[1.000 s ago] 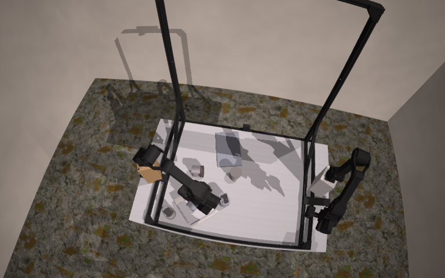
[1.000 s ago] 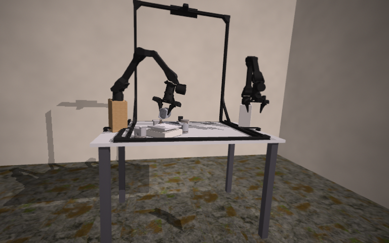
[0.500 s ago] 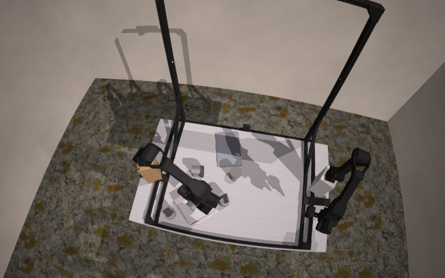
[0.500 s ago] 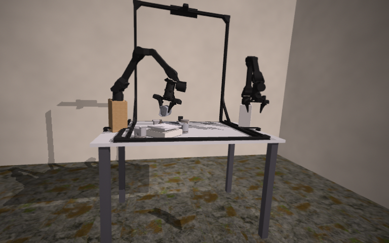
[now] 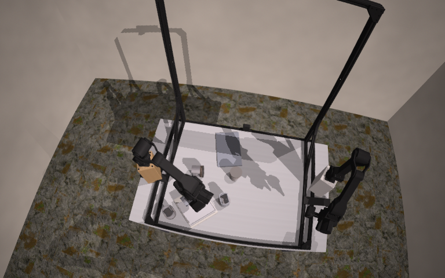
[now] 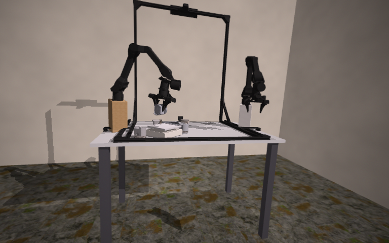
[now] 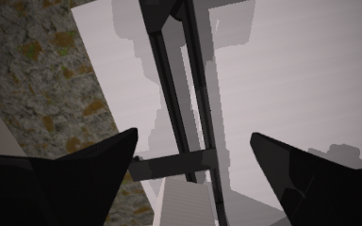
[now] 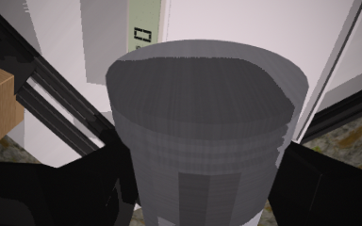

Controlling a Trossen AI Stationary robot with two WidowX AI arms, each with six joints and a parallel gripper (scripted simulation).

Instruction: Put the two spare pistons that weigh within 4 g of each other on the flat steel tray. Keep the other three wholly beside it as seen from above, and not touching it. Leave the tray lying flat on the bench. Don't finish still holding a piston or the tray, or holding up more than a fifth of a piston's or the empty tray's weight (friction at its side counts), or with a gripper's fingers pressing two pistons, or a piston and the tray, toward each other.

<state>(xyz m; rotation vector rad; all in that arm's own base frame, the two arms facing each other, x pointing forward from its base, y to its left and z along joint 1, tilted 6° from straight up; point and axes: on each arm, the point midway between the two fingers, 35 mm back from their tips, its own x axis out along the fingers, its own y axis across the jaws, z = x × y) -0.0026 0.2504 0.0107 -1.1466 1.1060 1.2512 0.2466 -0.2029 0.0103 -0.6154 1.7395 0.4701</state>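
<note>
Piston [image 5: 183,200] [image 6: 159,109] [image 8: 203,94]: one of five, up in the air above the scale [image 5: 197,215] [image 6: 165,133] [image 8: 212,21], well away from the tray. Right gripper [image 5: 186,199] [image 6: 160,106] [image 8: 207,155] has it pinched, one finger at each side; crown toward the wrist camera. Part of the scale's green display [image 8: 144,24] shows past it, a boxy digit readable as 0.

Second piston [image 5: 168,212] [image 6: 140,131] stands just beside the scale, at its end nearer the wooden pedestal [image 5: 149,172] [image 6: 117,116] [image 8: 7,101]. Third piston [image 5: 223,198] just off the scale's opposite side, hollow end up. Fourth piston [image 5: 197,170] lies on its side, between scale and tray level. Fifth piston [image 5: 235,172] [image 6: 185,126] upright, close by the tray's near edge; contact there, cannot tell.

Steel tray [image 5: 226,154] flat on the bench [image 5: 262,212] [image 6: 218,133], no piston on it.

Left gripper [image 5: 310,211] [image 6: 254,110] [image 7: 194,134] hangs in air near the white pedestal [image 5: 322,183] [image 6: 244,115] [image 7: 185,202], fingers spread wide, nothing between.
</note>
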